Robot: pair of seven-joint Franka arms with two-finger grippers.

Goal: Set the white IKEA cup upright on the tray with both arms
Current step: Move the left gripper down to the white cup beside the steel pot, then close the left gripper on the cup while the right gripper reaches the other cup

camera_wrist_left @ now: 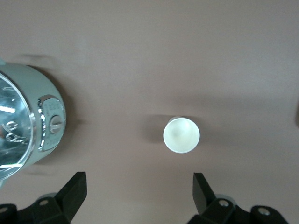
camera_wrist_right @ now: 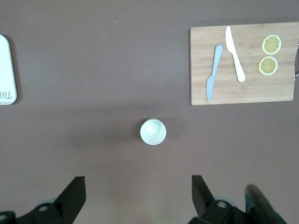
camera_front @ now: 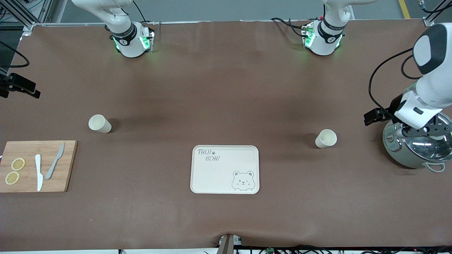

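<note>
- Two white cups are seen upright on the table in the front view: one cup toward the right arm's end, farther from the camera than the cutting board, and another cup toward the left arm's end, beside the rice cooker. The tray lies between them, nearer the camera, with nothing on it. The left gripper hangs over the table next to the cooker; the right gripper is held at the right arm's end of the table.
- Spread fingers are shown in the left wrist view, and the left gripper holds nothing; its cup sits well off the midline between the fingers. A sideways correction is advised before descent, so the rim is not clipped.
- Open, empty fingers are likewise shown for the right gripper in the right wrist view, with its cup almost centred. A straight descent and a grip across the wall is judged best, the cup being kept vertical.
</note>
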